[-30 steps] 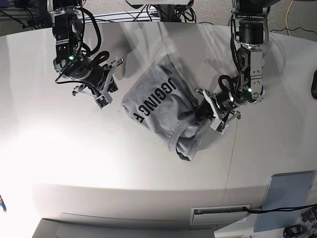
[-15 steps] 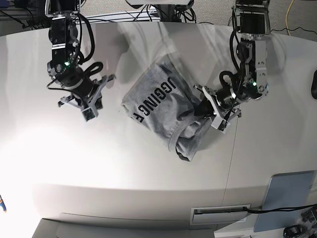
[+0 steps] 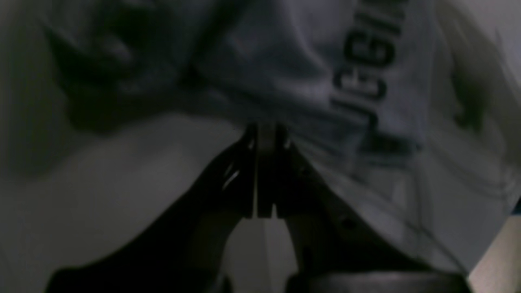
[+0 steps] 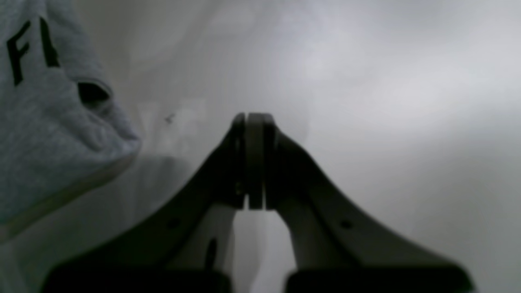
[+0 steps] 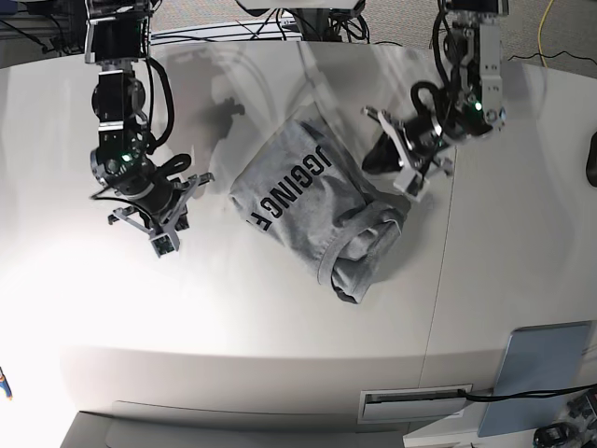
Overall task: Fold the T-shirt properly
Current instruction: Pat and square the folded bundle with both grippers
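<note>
Both claws off T-shirt (image 5: 312, 210) now, shut.

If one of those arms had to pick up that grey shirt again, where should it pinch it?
Probably the bunched, rolled end of the T-shirt, nearest the table's front edge. Its folds stand up off the table, giving fingers something to close around, whereas the lettered part lies flat. The left gripper sits nearest, so come from its side.
</note>
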Controlling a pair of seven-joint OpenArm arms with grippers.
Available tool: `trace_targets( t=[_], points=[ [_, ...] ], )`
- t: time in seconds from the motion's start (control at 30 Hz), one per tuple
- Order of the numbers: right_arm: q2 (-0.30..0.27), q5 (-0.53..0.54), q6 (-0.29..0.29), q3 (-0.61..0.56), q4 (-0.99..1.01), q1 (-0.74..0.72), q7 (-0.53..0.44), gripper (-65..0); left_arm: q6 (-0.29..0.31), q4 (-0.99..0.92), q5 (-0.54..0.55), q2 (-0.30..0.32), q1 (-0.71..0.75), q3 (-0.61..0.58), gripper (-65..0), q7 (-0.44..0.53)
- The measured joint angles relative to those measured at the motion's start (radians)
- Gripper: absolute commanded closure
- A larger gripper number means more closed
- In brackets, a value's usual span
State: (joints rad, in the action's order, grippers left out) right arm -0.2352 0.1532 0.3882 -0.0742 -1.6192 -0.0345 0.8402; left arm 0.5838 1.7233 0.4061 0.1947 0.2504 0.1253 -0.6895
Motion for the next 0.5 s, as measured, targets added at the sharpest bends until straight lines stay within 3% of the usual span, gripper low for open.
trace_targets(
  t=[0.17, 0.27, 0.4, 0.5],
  points=[
    [0.0, 0.0, 0.0, -0.113, 0.032, -0.018, -0.007, 0.0, -0.14, -0.016, -0.066, 0.0, 0.056, 0.0, 0.0, 0.125],
    [0.0, -0.023, -0.008, -0.181, 0.032, -0.013, -0.001, 0.0, -0.169, -0.05, -0.134, -0.001, 0.05, 0.0, 0.0, 0.18],
    [0.0, -0.025, -0.053, -0.23, 0.032, 0.003, 0.02, 0.0, -0.176, -0.122, -0.156, -0.001, -0.011, 0.0, 0.0, 0.206],
    [-0.002, -0.026, -0.054, -0.236, 0.002, 0.041, 0.032, 0.0, -0.176, -0.192, -0.155, -0.001, -0.092, 0.0, 0.0, 0.213]
  ],
)
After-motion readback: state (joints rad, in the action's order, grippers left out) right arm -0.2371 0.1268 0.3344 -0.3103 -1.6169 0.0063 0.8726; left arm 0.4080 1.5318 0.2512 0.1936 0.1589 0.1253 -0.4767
